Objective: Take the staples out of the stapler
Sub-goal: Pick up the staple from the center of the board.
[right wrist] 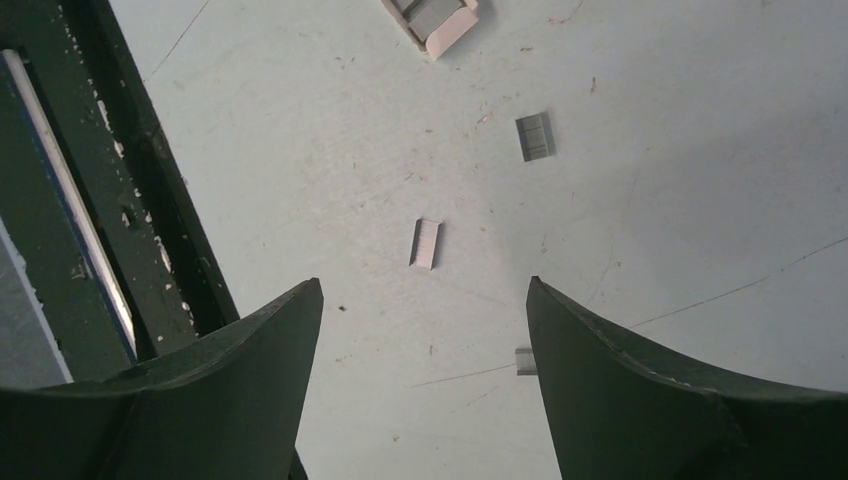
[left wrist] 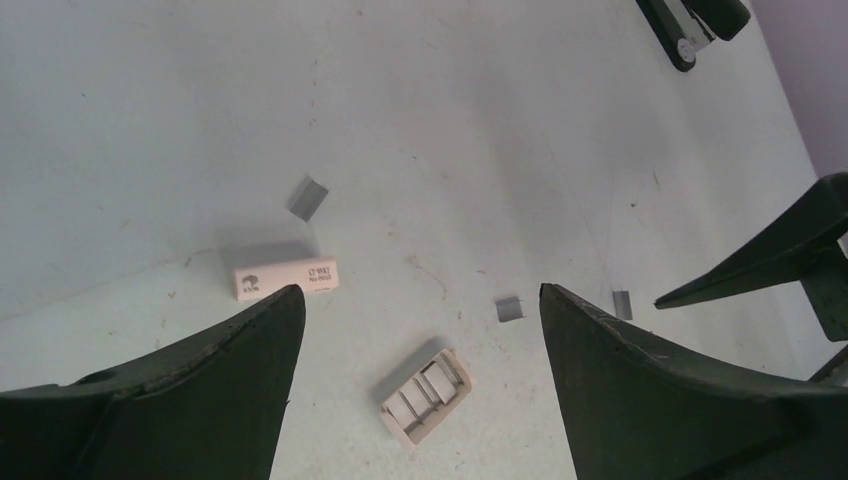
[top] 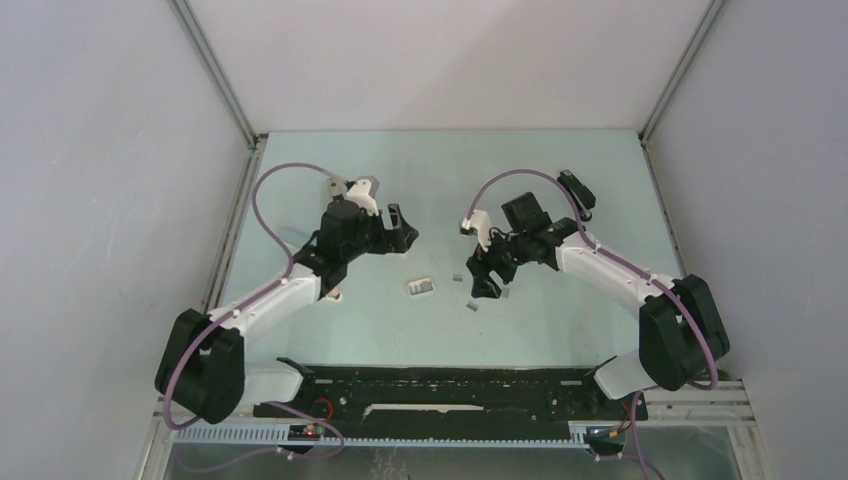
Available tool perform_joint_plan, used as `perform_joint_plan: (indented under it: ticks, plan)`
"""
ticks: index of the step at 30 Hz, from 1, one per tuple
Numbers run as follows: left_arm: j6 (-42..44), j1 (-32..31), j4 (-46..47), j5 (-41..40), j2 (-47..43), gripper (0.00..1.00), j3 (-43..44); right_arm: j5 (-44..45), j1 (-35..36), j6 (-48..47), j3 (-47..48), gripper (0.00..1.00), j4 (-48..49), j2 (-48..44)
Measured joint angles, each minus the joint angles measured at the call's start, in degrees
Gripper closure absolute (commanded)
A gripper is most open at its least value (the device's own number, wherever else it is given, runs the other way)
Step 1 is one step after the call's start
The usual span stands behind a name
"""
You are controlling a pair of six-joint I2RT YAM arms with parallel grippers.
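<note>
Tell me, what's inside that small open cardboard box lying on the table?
Inside the box a few grey staple strips lie side by side. Whether more lie beneath cannot be seen; the top layer covers the bottom.

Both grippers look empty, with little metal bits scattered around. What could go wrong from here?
1. The staples lie flat and thin below the open right gripper; it might just push them around instead of lifting them.
2. The tray sits below the open left gripper; a nudge could spill it.
3. The stapler lies far back beside the right arm, which might knock it.
</note>
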Motion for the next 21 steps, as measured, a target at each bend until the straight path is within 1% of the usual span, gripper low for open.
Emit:
perform_joint_plan:
  ticks: [6, 12, 16, 21]
  plan:
    - [3.5, 2.9, -5.7, 1.7, 3.0, 0.07, 5.2, -2.3, -1.6, -1.8, 0.3, 0.16, -2.6, -0.2]
    - [4.3, 7.4, -7.0, 6.4, 8.2, 0.09, 8.4, -3.0, -2.1, -3.1, 1.3, 0.15, -4.1, -0.3]
    - [4.4, 8.4, -8.7, 7.9, 13.4, 0.10, 12.5, -3.7, -3.1, -3.7, 1.3, 0.15, -5.0, -0.9]
    - [5.8, 8.4, -13.9, 7.9, 18.6, 0.10, 18.8, -4.3, -4.5, -4.1, 1.3, 0.15, -5.0, -1.7]
